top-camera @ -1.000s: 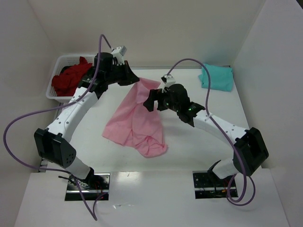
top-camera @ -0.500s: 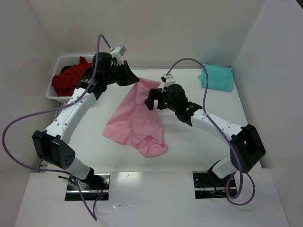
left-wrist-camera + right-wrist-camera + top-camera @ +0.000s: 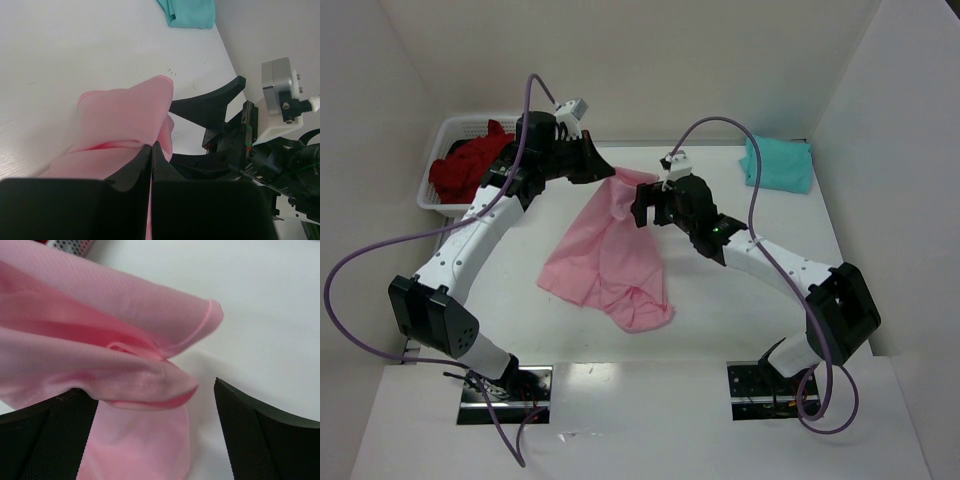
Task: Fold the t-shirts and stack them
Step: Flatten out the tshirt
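A light pink t-shirt (image 3: 605,260) hangs from its top corner down onto the table, crumpled. My left gripper (image 3: 611,172) is shut on that corner, and in the left wrist view its jaws (image 3: 151,146) pinch the pink cloth (image 3: 125,115). My right gripper (image 3: 642,207) is open beside the shirt's upper right edge. In the right wrist view a folded hem of the pink shirt (image 3: 145,382) lies between its spread fingers (image 3: 250,435), nearer the left one. A folded teal t-shirt (image 3: 778,163) lies at the far right. Dark red t-shirts (image 3: 470,165) fill the basket.
The white lattice basket (image 3: 442,135) stands at the far left, against the wall. The teal shirt (image 3: 189,11) also shows at the top of the left wrist view. White walls close in the table at the back and both sides.
My right gripper has moved a little toward the back, closer to the shirt's raised edge, still open. The left gripper keeps its hold and has barely moved.
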Tool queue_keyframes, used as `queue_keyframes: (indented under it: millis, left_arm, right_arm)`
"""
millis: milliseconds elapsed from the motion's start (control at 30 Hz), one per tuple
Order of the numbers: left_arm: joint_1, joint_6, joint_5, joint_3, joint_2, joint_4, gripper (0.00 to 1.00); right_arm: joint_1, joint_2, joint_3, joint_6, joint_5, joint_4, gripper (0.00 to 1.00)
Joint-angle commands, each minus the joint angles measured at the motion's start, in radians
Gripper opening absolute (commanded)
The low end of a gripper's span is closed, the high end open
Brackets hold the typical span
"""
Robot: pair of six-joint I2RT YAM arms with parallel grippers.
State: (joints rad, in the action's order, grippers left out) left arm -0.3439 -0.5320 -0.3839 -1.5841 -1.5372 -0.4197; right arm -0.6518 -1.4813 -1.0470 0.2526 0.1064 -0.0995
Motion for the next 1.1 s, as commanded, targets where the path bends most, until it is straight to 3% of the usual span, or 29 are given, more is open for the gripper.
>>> queue_keyframes:
  millis: [0,100,167,333,400,467,633,733,767,833,933,1067]
  left_arm:
    - [-0.004,-0.022,-0.047,-0.016,0.011,0.015,0.00]
    - [-0.004,-0.013,-0.053,-0.016,-0.001,-0.002,0.01]
    - [-0.004,-0.013,-0.059,-0.025,-0.011,-0.007,0.02]
    - [-0.004,-0.013,-0.050,-0.025,-0.011,-0.007,0.02]
    - [-0.004,-0.013,-0.050,-0.025,-0.011,0.002,0.02]
    - [-0.004,-0.022,-0.050,-0.025,-0.013,0.002,0.03]
    - [-0.004,-0.013,-0.019,-0.005,-0.021,0.002,0.16]
    - [-0.004,0.000,0.036,0.004,-0.021,0.002,0.35]
    - [0.003,0.007,0.063,0.014,-0.021,0.002,0.44]
    - [0.007,0.011,0.095,0.045,0.003,0.004,0.75]
    - [0.014,0.031,0.119,0.095,0.040,0.038,0.95]
    - [0.014,0.076,0.132,0.253,0.104,0.075,1.00]
  right_arm:
    - [0.006,0.050,-0.010,-0.016,-0.057,-0.150,0.96]
    - [0.006,0.050,-0.011,-0.007,-0.125,-0.183,0.89]
    - [0.006,0.045,-0.016,0.005,-0.151,-0.195,0.77]
    - [0.006,-0.001,-0.063,0.005,-0.198,-0.134,0.36]
    - [0.006,-0.008,-0.064,0.014,-0.209,-0.123,0.14]
    - [0.006,0.001,-0.064,0.032,-0.174,-0.121,0.00]
    - [0.006,0.045,-0.137,0.013,-0.086,-0.028,0.00]
    - [0.015,0.092,-0.219,-0.001,-0.018,0.054,0.00]
    - [0.035,0.106,-0.241,-0.001,-0.016,0.082,0.00]
    - [0.080,0.143,-0.327,-0.004,-0.007,0.135,0.00]
    - [0.100,0.156,-0.433,-0.041,0.015,0.215,0.00]
    - [0.101,0.147,-0.521,-0.073,0.027,0.289,0.00]
